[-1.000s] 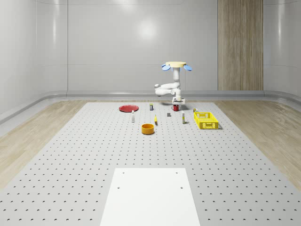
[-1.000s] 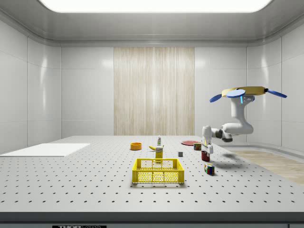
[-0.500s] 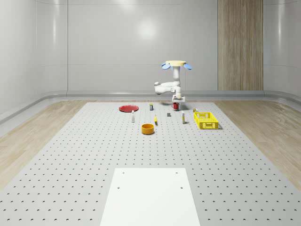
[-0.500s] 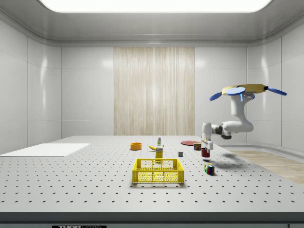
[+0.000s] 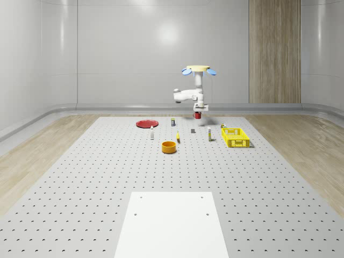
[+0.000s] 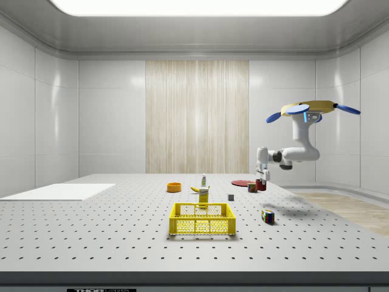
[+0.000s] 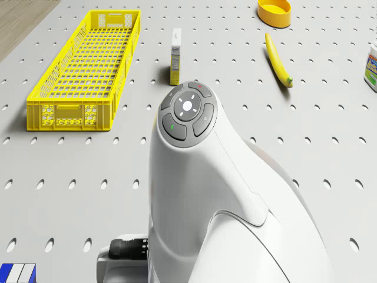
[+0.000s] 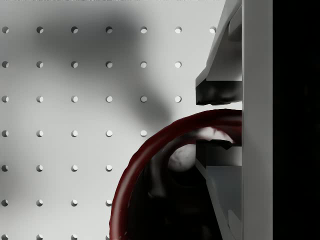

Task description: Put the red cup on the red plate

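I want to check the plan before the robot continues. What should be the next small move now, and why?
Probably carry the red cup sideways toward the red plate, keeping height. The tool pinches the cup's rim, one finger inside and one outside, and the cup hangs clear of the table under the hovering drone. The plate lies off to the whole-scene view's left.

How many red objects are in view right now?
2. The red cup is held in the tool, off the table beneath the hovering drone. The red plate lies on the table, toward the whole-scene view's left of it. Tiny far items may hide more.
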Controlling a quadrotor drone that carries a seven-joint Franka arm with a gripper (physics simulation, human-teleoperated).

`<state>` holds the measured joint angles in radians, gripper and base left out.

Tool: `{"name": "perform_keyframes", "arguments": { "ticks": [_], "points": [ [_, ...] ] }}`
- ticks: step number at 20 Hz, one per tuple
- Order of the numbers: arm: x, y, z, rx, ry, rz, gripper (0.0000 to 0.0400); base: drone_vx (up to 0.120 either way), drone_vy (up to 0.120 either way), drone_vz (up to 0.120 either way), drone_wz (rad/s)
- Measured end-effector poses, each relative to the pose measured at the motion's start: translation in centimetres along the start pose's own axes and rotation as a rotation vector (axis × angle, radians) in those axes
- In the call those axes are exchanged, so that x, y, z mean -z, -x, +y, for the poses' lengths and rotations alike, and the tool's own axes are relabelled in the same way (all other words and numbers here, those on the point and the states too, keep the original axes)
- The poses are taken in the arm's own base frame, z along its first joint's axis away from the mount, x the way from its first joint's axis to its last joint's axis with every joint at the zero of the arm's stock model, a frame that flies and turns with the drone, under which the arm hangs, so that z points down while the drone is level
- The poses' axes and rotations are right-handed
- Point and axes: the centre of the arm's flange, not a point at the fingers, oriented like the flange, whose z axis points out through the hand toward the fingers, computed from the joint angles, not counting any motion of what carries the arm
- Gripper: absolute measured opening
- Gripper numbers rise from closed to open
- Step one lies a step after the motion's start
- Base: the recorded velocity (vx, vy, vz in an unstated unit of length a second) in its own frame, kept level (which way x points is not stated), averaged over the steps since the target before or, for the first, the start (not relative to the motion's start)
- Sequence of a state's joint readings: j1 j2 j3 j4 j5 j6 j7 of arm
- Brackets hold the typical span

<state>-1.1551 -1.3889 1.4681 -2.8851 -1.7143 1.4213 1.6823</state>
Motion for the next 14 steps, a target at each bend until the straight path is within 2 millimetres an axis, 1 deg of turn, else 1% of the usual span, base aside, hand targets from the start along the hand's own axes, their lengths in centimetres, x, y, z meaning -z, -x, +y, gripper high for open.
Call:
{"name": "perform_keyframes", "arguments": {
  "ticks": [13, 14],
  "points": [
    [0.12, 0.0, 0.0, 0.0, 0.0, 0.0, 0.01, 0.0, -0.12, 0.12, 0.0],
    [0.12, 0.0, 0.0, 0.0, 0.0, 0.0, 0.01, 0.0, -0.12, 0.08, 0.0]
  ]
}}
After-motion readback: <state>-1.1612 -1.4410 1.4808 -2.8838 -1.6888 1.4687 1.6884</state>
